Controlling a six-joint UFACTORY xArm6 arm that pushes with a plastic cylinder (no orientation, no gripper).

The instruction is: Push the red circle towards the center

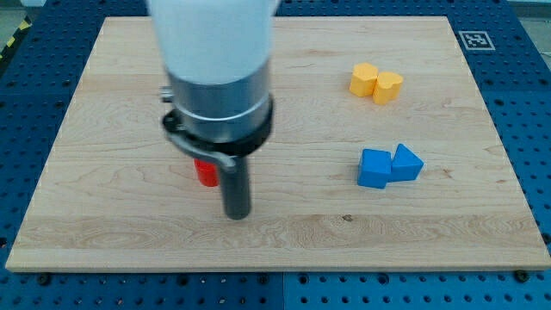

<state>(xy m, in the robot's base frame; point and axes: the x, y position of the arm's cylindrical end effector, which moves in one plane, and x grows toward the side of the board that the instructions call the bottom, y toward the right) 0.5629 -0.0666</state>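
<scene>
A red block (205,173), partly hidden behind the arm so its shape cannot be made out, sits left of the board's middle. My tip (237,214) is on the board just to the right of and slightly below the red block, very close to it; I cannot tell if they touch. The arm's white and grey body (217,77) covers the area above the red block.
Two yellow blocks (376,83) touch each other at the view's upper right. A blue cube (374,168) and a blue triangular block (406,163) touch each other at the right. The wooden board (103,232) lies on a blue perforated table.
</scene>
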